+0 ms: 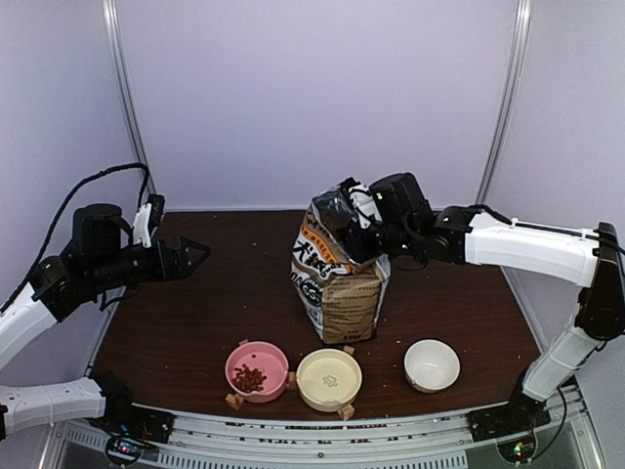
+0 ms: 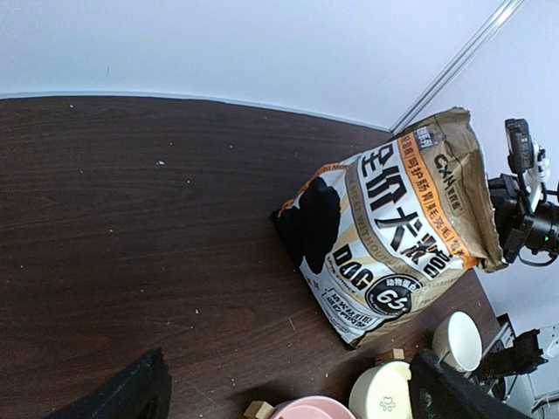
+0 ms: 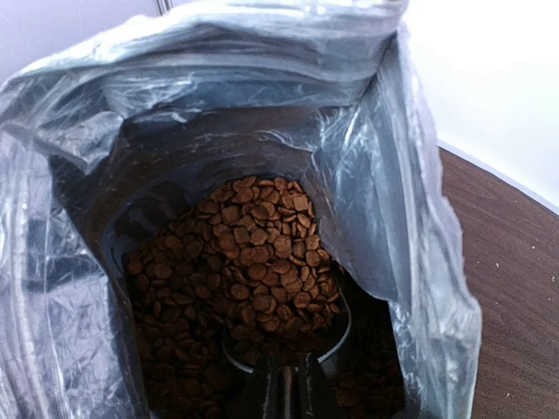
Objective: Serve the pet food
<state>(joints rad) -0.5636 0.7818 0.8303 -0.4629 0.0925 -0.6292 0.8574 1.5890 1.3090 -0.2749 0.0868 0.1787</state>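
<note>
The pet food (image 3: pixel 253 262) fills the open kraft bag (image 1: pixel 337 283) standing mid-table. My right gripper (image 3: pixel 284 397) reaches down into the bag's mouth, shut on the handle of a metal scoop (image 3: pixel 339 336) heaped with kibble. A little kibble (image 1: pixel 250 377) also lies in the pink bowl (image 1: pixel 257 369). From above, the right gripper (image 1: pixel 366 220) is at the bag's top. My left gripper (image 1: pixel 200 254) hangs open and holds nothing, above the table left of the bag (image 2: pixel 393 236). Its dark fingers (image 2: pixel 131 393) frame the lower corners of the left wrist view.
A cream bowl (image 1: pixel 329 379) and a white bowl (image 1: pixel 432 364) stand in a row with the pink one near the front edge. The pink and cream bowls rest on small wooden blocks (image 1: pixel 233 400). Crumbs dot the dark tabletop (image 2: pixel 131 218). Pale walls close in the back.
</note>
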